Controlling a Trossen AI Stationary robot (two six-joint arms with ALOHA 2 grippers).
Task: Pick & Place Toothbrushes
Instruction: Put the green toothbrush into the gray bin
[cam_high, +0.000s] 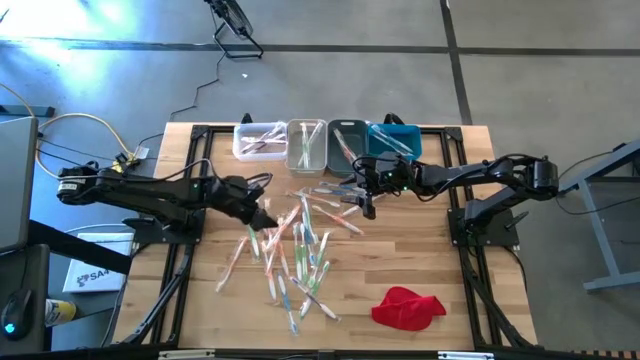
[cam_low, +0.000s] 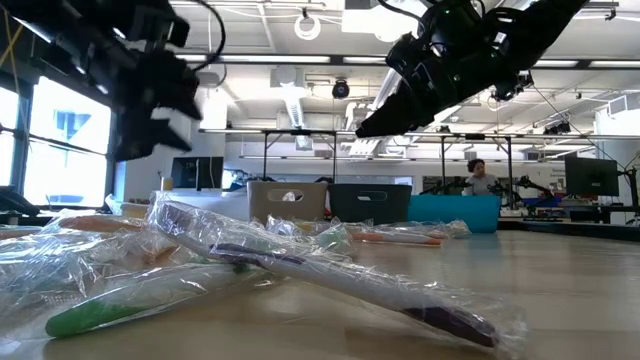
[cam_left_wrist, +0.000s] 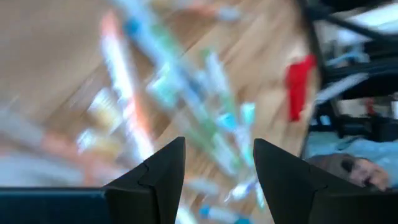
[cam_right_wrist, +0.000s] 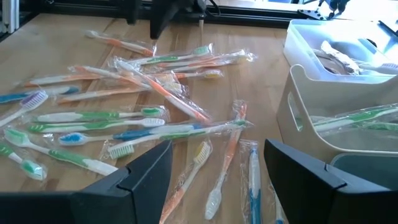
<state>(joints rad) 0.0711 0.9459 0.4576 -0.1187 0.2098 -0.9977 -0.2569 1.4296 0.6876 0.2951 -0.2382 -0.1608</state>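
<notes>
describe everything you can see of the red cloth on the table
The red cloth is a small crumpled piece of soft-looking fabric, bunched into an uneven lump with folds. It lies on the bare wooden table near the corner on the right arm's side, apart from the scattered toothbrushes. Nothing rests on it and neither gripper is near it.
</notes>
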